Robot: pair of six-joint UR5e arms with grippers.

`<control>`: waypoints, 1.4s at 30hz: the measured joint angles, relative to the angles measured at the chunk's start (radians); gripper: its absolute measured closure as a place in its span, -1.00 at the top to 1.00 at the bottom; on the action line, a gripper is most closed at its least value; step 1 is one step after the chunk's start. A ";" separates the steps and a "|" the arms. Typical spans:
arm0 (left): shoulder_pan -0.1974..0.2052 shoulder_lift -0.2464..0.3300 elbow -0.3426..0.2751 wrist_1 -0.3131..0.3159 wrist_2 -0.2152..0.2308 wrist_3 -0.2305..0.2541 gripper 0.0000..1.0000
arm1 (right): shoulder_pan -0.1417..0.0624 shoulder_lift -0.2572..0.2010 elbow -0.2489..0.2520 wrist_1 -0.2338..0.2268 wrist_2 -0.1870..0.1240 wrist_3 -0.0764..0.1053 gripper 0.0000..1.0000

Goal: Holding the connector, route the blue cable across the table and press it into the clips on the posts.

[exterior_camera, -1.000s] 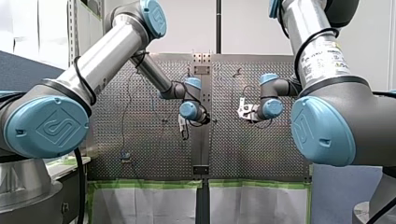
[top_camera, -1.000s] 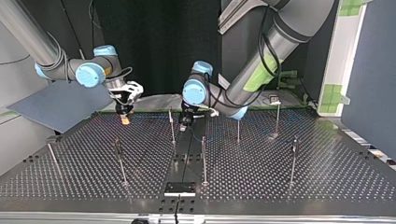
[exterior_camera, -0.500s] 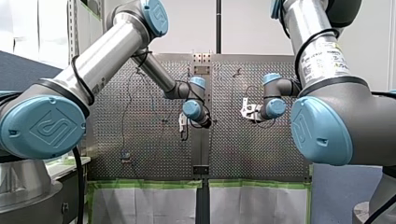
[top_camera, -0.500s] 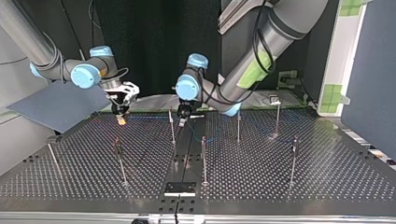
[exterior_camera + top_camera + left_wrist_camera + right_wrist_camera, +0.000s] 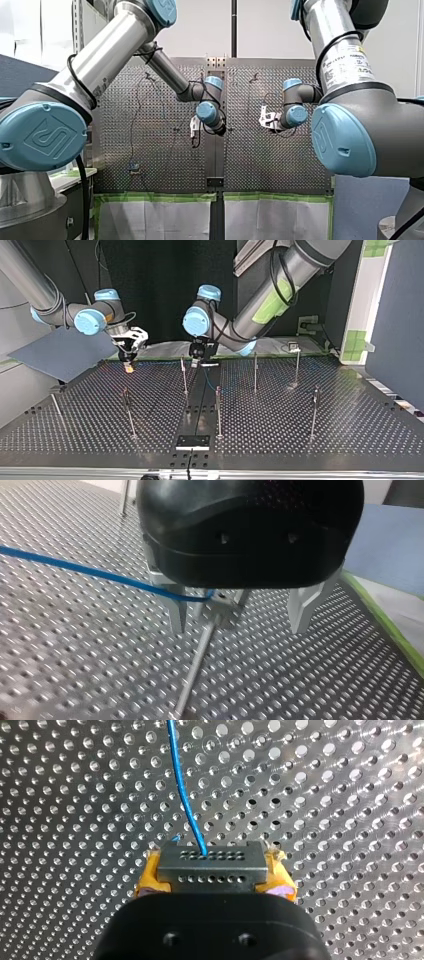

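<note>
Left gripper (image 5: 199,356) has shifted since a second ago and now straddles a post (image 5: 197,662), its metal fingers (image 5: 177,615) apart. The blue cable (image 5: 75,569) runs in past one finger to the post's top. Right gripper (image 5: 215,881), well apart from that post, has its yellow pads (image 5: 150,880) clamped on the grey connector (image 5: 210,864), with the cable leaving the connector's face.
</note>
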 joint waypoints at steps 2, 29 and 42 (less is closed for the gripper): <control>-0.007 0.020 -0.019 0.020 -0.007 0.003 1.00 | 0.001 0.000 0.000 0.000 -0.005 0.000 -1.00; -0.183 0.031 -0.045 0.148 -0.151 -0.054 1.00 | -0.007 -0.001 0.001 0.003 -0.015 0.000 -1.00; -0.201 -0.071 0.064 0.065 -0.179 -0.093 1.00 | -0.008 -0.034 0.000 0.003 -0.038 0.003 -1.00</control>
